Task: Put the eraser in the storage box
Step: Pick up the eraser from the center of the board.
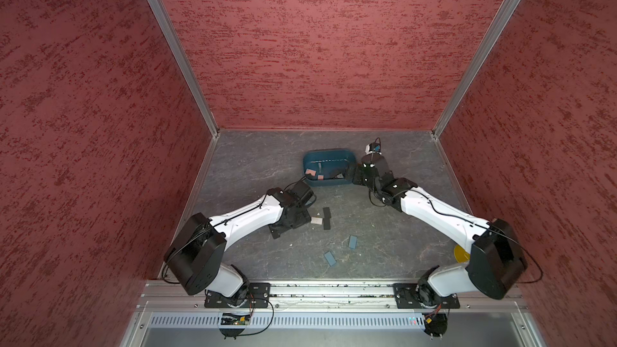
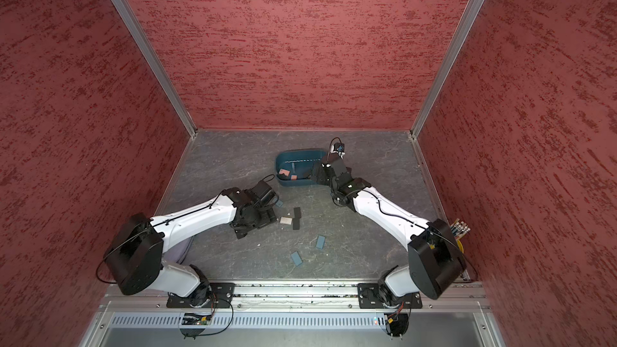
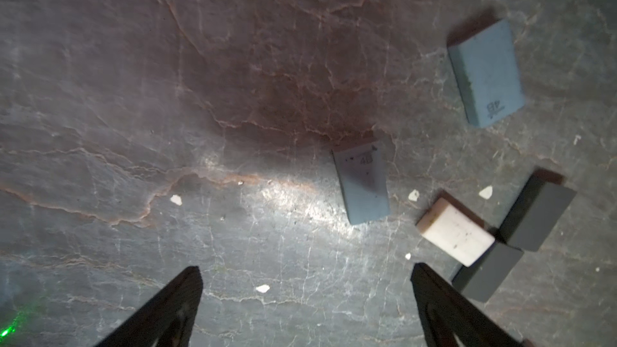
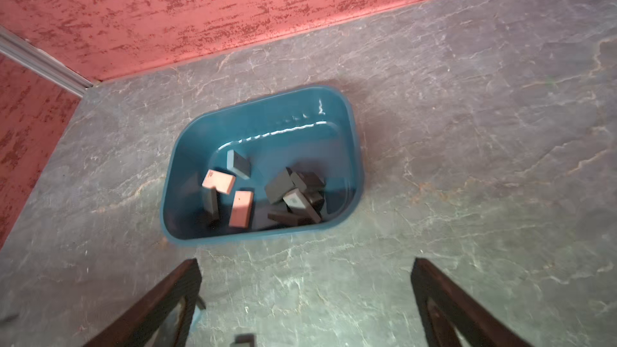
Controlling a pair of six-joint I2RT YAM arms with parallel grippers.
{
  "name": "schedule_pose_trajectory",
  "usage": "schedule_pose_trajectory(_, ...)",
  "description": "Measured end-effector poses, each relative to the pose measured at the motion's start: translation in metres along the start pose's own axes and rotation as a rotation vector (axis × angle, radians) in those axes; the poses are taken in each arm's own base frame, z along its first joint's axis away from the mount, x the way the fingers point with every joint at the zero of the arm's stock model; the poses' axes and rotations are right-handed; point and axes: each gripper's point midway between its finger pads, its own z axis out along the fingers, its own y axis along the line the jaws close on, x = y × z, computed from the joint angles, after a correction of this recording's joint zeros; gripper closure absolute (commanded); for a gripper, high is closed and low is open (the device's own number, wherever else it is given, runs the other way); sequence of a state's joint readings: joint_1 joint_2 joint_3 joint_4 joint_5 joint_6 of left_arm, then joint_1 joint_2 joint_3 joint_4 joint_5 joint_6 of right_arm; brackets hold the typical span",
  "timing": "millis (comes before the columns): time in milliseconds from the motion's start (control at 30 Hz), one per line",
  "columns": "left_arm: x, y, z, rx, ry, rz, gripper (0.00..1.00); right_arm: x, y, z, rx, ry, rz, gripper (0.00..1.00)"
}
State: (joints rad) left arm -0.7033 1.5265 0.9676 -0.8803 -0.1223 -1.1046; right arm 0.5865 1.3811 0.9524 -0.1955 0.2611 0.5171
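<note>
The table (image 1: 253, 161) carries the box (image 4: 273, 115). The right gripper (image 4: 305, 261) hangs just beside it, jaws wide apart, empty. The left gripper (image 3: 305, 267), also spread and empty, is over the table near a white eraser (image 3: 455, 232). A pink eraser (image 4: 241, 208) and black erasers (image 4: 280, 188) lie in the box.

Bare worktop (image 1: 253, 161) lies open left of the storage box (image 1: 329, 156); loose erasers (image 1: 327, 224) (two black, one white) clutter the middle.
</note>
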Motion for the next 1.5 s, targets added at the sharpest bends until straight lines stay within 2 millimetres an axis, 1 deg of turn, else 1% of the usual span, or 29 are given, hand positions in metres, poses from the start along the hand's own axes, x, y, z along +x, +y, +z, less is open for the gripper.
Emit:
schedule_pose_trajectory(67, -0.004, -0.006, 0.004, -0.014, -0.008, -0.013, 0.06, 0.003, -0.002, -0.009, -0.025, -0.012, -0.001, 0.01)
schedule_pose_trajectory(200, -0.008, -0.013, 0.013, -0.044, -0.008, -0.03, 0.12, 0.002, -0.001, -0.025, -0.081, -0.055, -0.004, 0.01)
schedule_pose_trajectory(400, -0.009, -0.015, 0.028, -0.09, -0.007, -0.049, 0.27, 0.006, -0.003, -0.035, -0.115, -0.079, -0.017, 0.01)
schedule_pose_trajectory(500, -0.01, -0.018, 0.031, -0.096, -0.005, -0.057, 0.33, 0.01, -0.005, -0.036, -0.119, -0.079, -0.025, 0.01)
schedule_pose_trajectory(767, -0.009, -0.031, 0.037, -0.095, -0.005, -0.059, 0.45, 0.018, -0.006, -0.038, -0.141, -0.071, -0.026, 0.01)
schedule_pose_trajectory(867, -0.009, -0.032, 0.04, -0.098, -0.005, -0.062, 0.52, 0.018, -0.004, -0.039, -0.151, -0.071, -0.025, 0.01)
schedule_pose_trajectory(1033, -0.009, -0.032, 0.041, -0.099, -0.007, -0.065, 0.57, 0.018, -0.003, -0.04, -0.161, -0.07, -0.024, 0.01)
schedule_pose_trajectory(1133, -0.009, -0.032, 0.043, -0.093, -0.009, -0.067, 0.63, 0.018, -0.003, -0.04, -0.16, -0.069, -0.021, 0.01)
schedule_pose_trajectory(1233, -0.009, -0.032, 0.044, -0.088, -0.01, -0.068, 0.65, 0.02, -0.004, -0.039, -0.157, -0.064, -0.011, 0.01)
schedule_pose_trajectory(1433, -0.009, -0.032, 0.044, -0.071, -0.016, -0.07, 0.66, 0.032, -0.008, -0.029, -0.134, -0.025, 0.008, 0.01)
schedule_pose_trajectory(1500, -0.009, -0.031, 0.044, -0.066, -0.018, -0.07, 0.7, 0.036, -0.01, -0.027, -0.128, -0.014, 0.015, 0.01)
